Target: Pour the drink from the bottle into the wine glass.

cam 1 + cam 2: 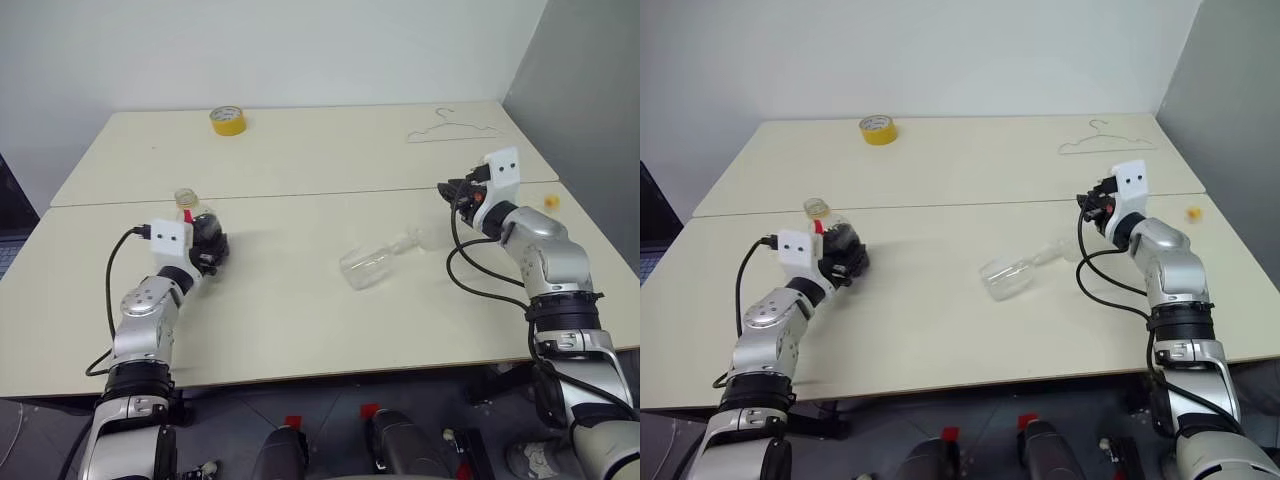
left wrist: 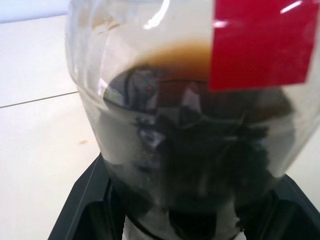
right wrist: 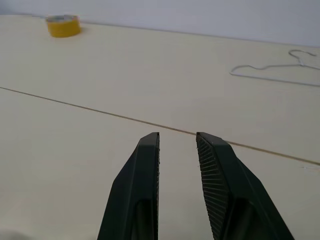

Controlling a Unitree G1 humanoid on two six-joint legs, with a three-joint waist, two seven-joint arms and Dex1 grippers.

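Plastic, clear and squat, forms the small bottle (image 1: 197, 222) with a red neck label and an open mouth, which is gripped upright in the closed left hand (image 1: 207, 250) at about nine o'clock on the cream table (image 1: 300, 320). A lot of dark brown drink (image 2: 180, 55) is seen inside it. The clear stemmed wine glass (image 1: 375, 262) is seen lying on its side near the table's centre, well apart from both hands. The right hand (image 3: 177, 142) is held at three o'clock, its black fingers (image 3: 142, 175) parted by a narrow gap, nothing being gripped. A yellow tape roll (image 1: 228, 120) at eleven o'clock and a wire hanger (image 1: 455, 128) at one o'clock are seen. A small yellow cap (image 1: 551, 202) lies by the right edge.
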